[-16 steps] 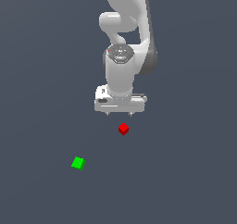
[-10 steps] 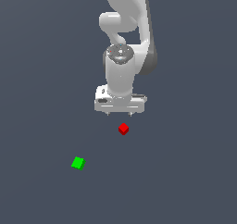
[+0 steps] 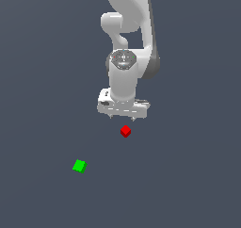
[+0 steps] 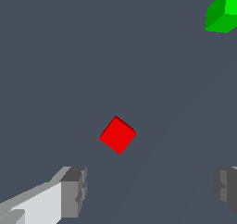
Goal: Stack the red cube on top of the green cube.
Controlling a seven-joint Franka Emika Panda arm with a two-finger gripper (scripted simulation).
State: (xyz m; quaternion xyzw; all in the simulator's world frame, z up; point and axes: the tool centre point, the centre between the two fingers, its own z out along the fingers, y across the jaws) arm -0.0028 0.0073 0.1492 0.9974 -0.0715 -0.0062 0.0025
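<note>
On the exterior view's left, the green cube sits alone on the dark grey floor, nearer the camera than anything else in the scene and turned slightly so one corner faces forward. It is well apart from the arm. To the right of it and farther back lies the red cube, also resting on the floor and untouched. Just behind the red cube in this view hangs the gripper of the white Panda arm, pointing downward, with its two short fingertips peeking below the white hand body. The wrist view shows the red cube rotated diagonally on the floor, lying free ahead of the two grey fingers, which stand wide apart with nothing between them. The green cube appears only partly at the edge of that picture, far from the red one.
</note>
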